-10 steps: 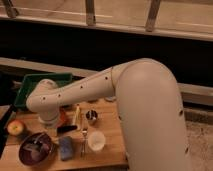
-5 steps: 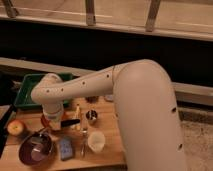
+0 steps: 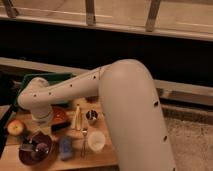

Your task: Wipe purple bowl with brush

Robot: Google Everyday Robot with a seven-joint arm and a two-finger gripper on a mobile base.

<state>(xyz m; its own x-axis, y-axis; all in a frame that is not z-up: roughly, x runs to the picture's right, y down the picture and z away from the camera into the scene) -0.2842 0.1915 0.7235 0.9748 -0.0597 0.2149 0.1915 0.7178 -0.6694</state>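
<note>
Gripper: fingers closed together, low over the purple bowl, with the tip above its rim.
Held thing: I cannot tell whether the brush is between the fingers.
Purple bowl: at the front left of the wooden table, between the apple and the blue sponge.
White cup: to the right of the sponge.

Robot arm: cream-white casing, dark end tool.
Smooth, rounded shell throughout. One very thick, bulbous section narrows into a slimmer tube with a row of small dark dots along its side, ending in a ball-like joint and a short ringed cylinder. The gripper, dark and small, sits at lower left, just over the purple bowl.
</note>
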